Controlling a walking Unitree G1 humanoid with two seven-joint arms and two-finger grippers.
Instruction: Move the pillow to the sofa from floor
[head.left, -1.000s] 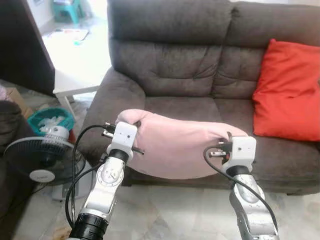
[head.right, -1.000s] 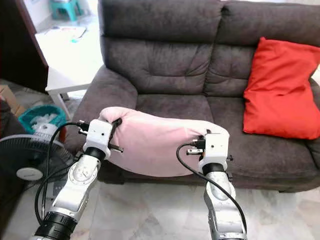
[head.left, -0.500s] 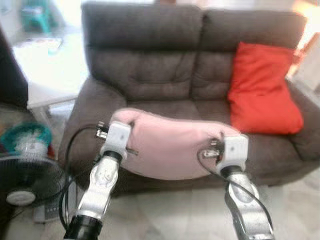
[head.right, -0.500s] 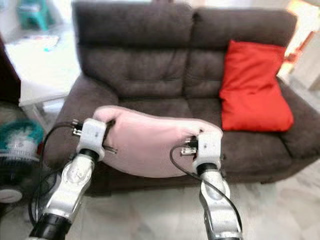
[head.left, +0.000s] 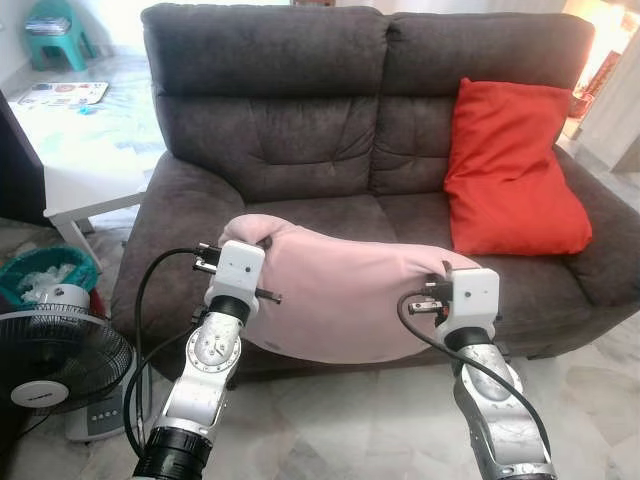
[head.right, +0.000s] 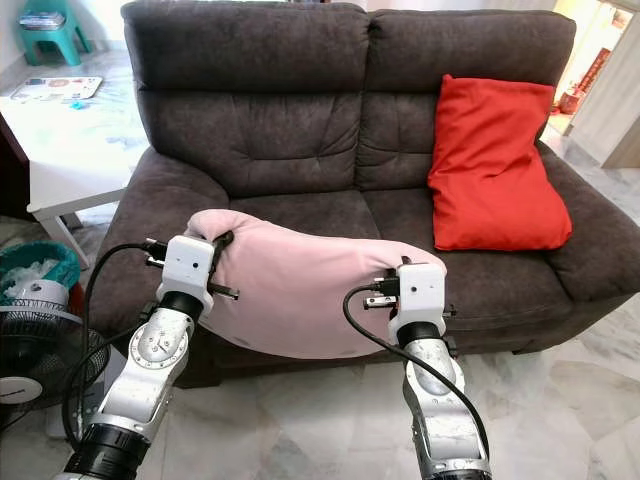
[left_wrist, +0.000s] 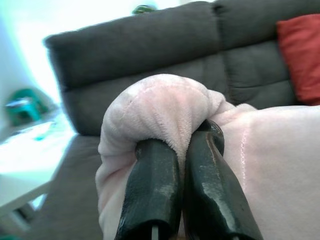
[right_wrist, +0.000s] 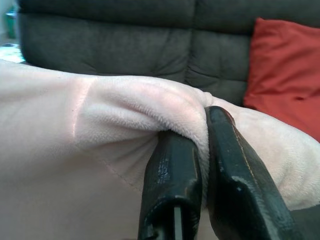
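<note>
The pink pillow (head.left: 340, 295) hangs in front of the dark sofa (head.left: 300, 120), at seat level, stretched between 2 grippers so it stays clear of the floor. The left gripper (left_wrist: 175, 170) pinches one corner, the right gripper (right_wrist: 200, 155) the other, jaws clamped on fabric. A red cushion (head.left: 510, 170) occupies the sofa's right seat.

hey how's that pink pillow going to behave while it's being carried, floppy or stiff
Probably floppy: the pink plush pillow sags between the left end effector and right end effector. Likely light, since pinched corners alone hold it. The fabric bunches at each grip, so it seems soft, not slippery.
</note>
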